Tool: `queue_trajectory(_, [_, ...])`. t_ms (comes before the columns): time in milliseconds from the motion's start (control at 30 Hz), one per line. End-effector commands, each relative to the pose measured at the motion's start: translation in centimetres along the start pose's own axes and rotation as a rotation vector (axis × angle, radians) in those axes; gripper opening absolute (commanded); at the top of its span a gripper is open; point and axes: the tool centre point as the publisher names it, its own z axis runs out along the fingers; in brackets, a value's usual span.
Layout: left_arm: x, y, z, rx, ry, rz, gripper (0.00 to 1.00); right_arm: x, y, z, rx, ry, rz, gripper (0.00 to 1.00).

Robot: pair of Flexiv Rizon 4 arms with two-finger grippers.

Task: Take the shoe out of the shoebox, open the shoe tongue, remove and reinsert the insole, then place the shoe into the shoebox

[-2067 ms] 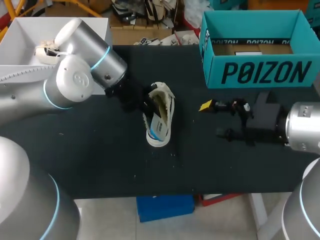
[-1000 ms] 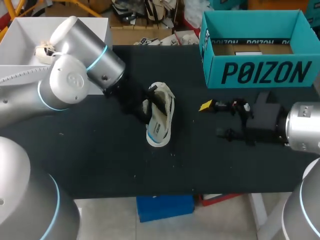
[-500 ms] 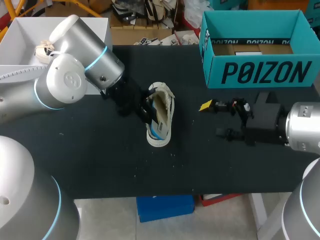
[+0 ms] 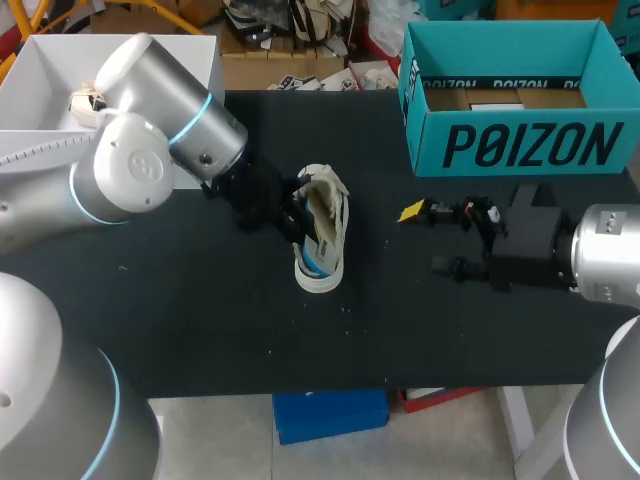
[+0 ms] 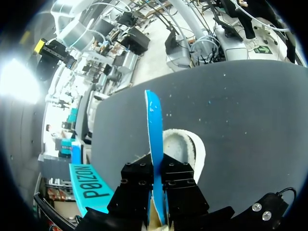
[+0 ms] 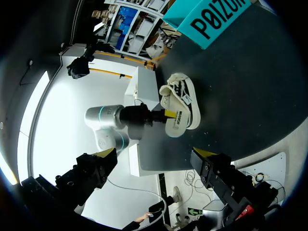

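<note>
One shoe (image 4: 325,240) lies near the middle of the black table (image 4: 200,320), well apart from the one teal shoebox (image 4: 520,150) at the far right corner. You have one blue insole (image 5: 155,130) standing on edge over the shoe's opening, pinched from both sides by your left gripper (image 5: 156,171), whose two fingers are nearly together. Your right gripper (image 6: 154,156) hangs over the table to the right of the shoe, in front of the shoebox. Its two yellow-tipped fingers are spread wide and hold nothing.
</note>
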Motion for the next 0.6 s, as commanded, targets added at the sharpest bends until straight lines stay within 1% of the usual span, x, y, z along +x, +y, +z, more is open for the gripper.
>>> queue_trajectory(33, [0.1, 0.3, 0.5, -0.014, -0.005, -0.007, 0.0, 0.0, 0.0, -0.1, 0.001, -0.001, 0.001, 1.0])
queue_trajectory(167, [0.5, 0.5, 0.7, -0.023, -0.004, -0.017, 0.0, 0.0, 0.0, -0.1, 0.001, -0.001, 0.001, 1.0])
queue_trajectory(367, [0.6, 0.7, 0.6, -0.063, -0.011, -0.025, 0.0, 0.0, 0.0, -0.1, 0.001, -0.001, 0.001, 1.0])
queue_trajectory(600, [0.9, 1.8, 0.4, -0.099, -0.016, -0.035, 0.0, 0.0, 0.0, -0.1, 0.001, -0.001, 0.001, 1.0])
